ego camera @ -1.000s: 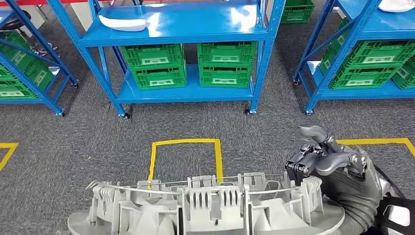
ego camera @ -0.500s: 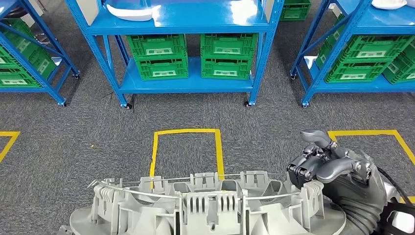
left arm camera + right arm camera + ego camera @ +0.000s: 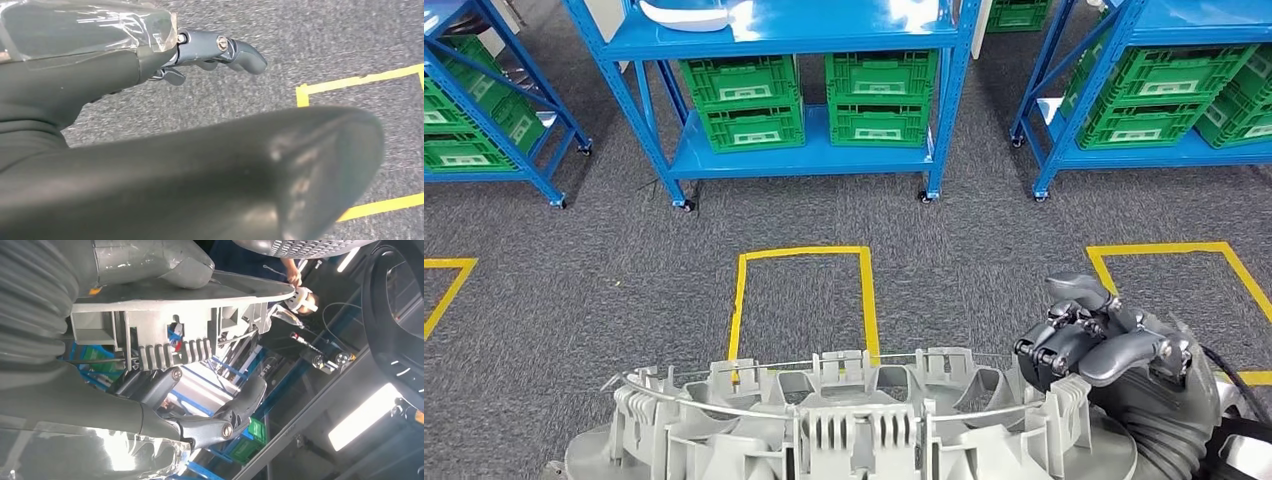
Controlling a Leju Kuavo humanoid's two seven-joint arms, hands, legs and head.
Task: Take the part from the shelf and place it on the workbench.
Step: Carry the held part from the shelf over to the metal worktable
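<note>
The part [image 3: 854, 430] is a large grey plastic moulding with ribs and clips, lying across the bottom of the head view, above the carpet. My right hand [image 3: 1094, 345] grips its right end. In the right wrist view the part's edge [image 3: 165, 305] sits between the thumb and the dark fingers [image 3: 220, 427]. In the left wrist view my left hand [image 3: 210, 50] hangs over the carpet, with bare floor between its fingers and its thumb [image 3: 200, 175]. The part hides my left arm in the head view.
A blue shelf rack [image 3: 804, 30] stands ahead with green crates [image 3: 879, 95] on its lower level and a white part [image 3: 684, 14] on top. More blue racks stand at both sides. A yellow taped square [image 3: 804, 255] marks the grey carpet in front.
The whole picture has shifted: the racks sit higher and farther off, so the camera has moved back from the shelf. The part and my right hand keep their place in the view.
</note>
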